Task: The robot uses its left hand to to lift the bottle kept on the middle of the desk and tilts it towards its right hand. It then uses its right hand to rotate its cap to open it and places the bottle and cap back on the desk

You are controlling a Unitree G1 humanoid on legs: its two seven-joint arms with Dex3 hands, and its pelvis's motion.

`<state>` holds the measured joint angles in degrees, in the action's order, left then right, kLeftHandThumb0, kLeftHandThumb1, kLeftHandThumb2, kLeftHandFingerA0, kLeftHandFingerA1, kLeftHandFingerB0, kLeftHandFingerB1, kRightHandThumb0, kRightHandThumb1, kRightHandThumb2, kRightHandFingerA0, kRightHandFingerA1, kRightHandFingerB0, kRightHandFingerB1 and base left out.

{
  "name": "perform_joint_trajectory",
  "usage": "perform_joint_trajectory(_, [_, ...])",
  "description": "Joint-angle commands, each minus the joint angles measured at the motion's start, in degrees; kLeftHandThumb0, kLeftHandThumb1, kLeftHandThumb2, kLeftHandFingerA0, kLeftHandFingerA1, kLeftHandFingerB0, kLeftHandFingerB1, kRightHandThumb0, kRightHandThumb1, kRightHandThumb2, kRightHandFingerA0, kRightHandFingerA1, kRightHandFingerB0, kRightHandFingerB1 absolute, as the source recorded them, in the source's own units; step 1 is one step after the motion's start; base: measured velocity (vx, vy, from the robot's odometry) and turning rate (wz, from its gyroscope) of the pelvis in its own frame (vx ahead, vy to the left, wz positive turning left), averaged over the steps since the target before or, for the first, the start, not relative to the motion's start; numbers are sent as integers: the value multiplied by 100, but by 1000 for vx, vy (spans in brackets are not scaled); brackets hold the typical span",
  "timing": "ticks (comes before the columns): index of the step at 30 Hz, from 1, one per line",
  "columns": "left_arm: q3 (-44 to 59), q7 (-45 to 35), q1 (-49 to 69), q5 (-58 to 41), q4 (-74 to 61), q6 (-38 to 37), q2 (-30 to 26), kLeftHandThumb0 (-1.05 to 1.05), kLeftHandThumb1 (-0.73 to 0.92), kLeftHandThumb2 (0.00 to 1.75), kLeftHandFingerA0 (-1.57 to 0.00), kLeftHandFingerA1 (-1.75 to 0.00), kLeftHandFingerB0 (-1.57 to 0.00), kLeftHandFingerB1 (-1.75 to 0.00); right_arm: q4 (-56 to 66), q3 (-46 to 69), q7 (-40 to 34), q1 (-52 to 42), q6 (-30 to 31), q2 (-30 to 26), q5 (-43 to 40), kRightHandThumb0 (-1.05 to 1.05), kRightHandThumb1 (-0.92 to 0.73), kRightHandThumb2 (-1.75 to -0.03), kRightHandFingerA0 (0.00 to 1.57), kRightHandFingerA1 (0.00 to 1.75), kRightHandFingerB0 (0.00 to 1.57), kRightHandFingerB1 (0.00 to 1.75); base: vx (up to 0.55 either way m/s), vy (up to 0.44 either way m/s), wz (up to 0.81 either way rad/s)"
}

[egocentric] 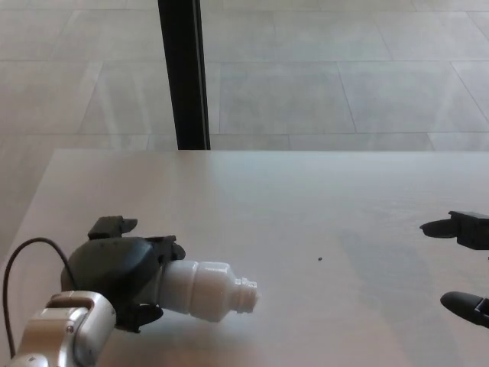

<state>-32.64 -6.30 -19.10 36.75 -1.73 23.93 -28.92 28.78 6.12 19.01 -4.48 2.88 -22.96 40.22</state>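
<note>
Bottle (208,290), white and opaque, lies nearly horizontal above the near-left part of the desk (290,199), with its long axis running from picture left to picture right and its threaded neck pointing toward the robot's right side, tipped slightly downward. The neck shows bare thread with no cap on it. The left hand (122,275) wraps the bottle's base end, its fingers closed around the body, so much of the body, the shoulder and neck protrude from the grasp. The right hand (464,267) sits at the right edge of the head view, well apart from the bottle's mouth, with one upper and one lower finger spread and nothing visible between them. The left hand is therefore the only hand in contact with the bottle, and the open neck faces the gap between the two hands. The cap is not visible anywhere on the desk; whether the right hand carries it out of frame cannot be determined, since the palm is cut off by the picture edge. The bottle's underside and any contact with the desk surface are hard to make out. A small dark speck (320,258) lies on the desk between the hands.
</note>
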Motion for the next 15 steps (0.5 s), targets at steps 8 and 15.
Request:
perform_joint_trajectory(8, [-933, -2242, -583, 1148, -118, 1918, 216, -36, 50, 87, -85, -108, -79, -90, -392, 571, -390, -655, -339, 47, -729, -49, -60, -59, 108, 115, 50, 38, 0, 0, 0])
perform_joint_trajectory(15, [-585, -3584, -781, -103, -583, 2197, -111, -82, 50, 76, 0, -4, 0, -4, -541, 563, -474, -575, -455, 53, -812, -51, -60, -59, 109, 116, 48, 37, 0, 0, 0])
